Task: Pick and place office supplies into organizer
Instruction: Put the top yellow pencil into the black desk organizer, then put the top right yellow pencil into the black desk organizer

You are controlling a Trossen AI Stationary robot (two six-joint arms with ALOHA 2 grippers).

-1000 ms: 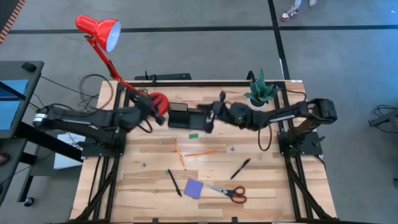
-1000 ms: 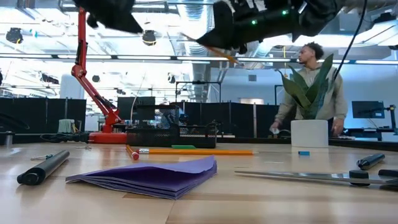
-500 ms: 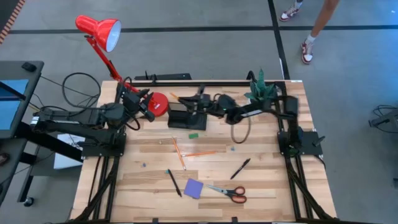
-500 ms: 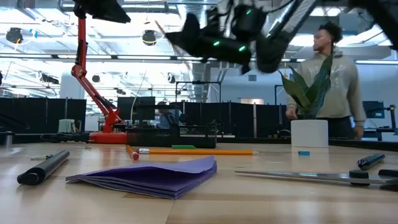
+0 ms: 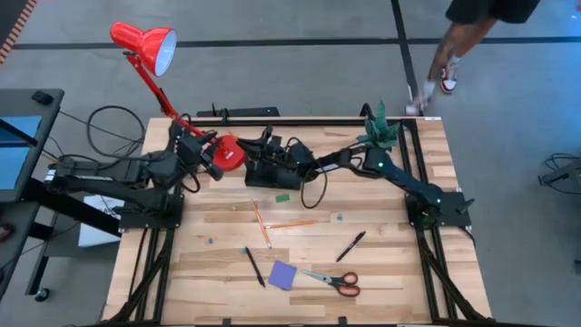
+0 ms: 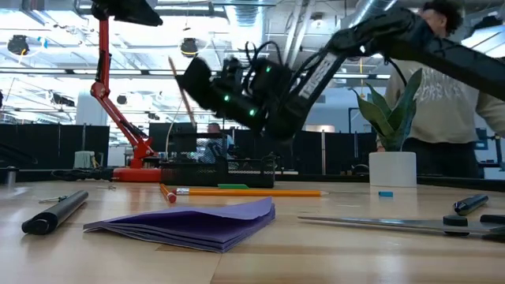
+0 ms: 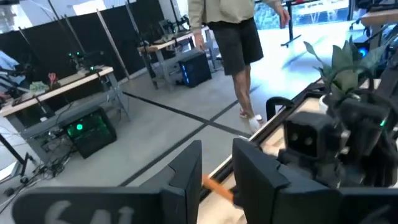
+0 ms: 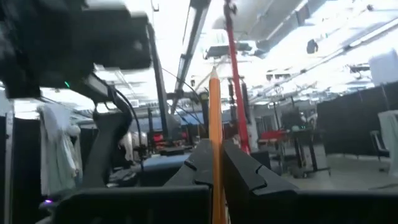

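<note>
I had swung the right arm across until its right gripper [image 5: 265, 143] hung just above the organizer [image 5: 266, 173], fingers clamped on an orange pencil [image 8: 214, 140], tip raised. I judged release came next. The left gripper [image 5: 218, 150], slightly parted, held nothing beside it.

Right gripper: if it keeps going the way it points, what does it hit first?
Probably the left gripper by the lamp base. The right gripper, holding a pencil, points that way above the organizer; depth unclear.
</note>
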